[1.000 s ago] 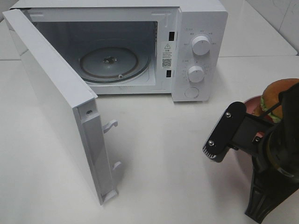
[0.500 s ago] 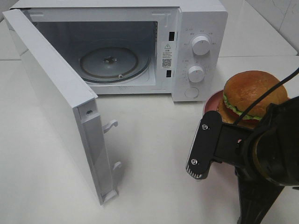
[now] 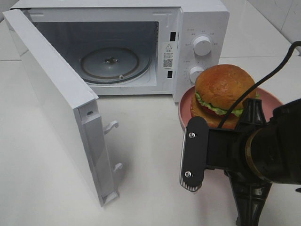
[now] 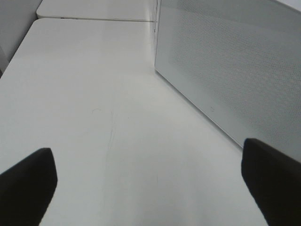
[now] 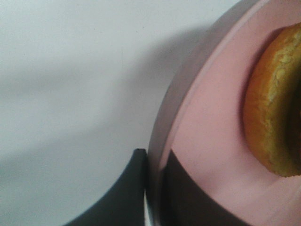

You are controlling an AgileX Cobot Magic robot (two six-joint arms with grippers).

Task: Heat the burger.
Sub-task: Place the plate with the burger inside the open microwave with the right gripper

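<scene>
Evidently about halfway: the microwave (image 3: 202, 19) door (image 3: 51, 99) stands open, the right gripper (image 5: 153, 193) pinches the pink plate (image 3: 270, 101) rim, carrying the burger (image 3: 221, 89) at centre right, not yet inside, while the left gripper (image 4: 148, 181) gapes wide, empty.

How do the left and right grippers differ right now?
The left gripper has its jaws wide open; the right gripper is shut. The left holds nothing above the table; the right pinches the rim of the pink plate carrying the burger. Both have black fingers.
</scene>
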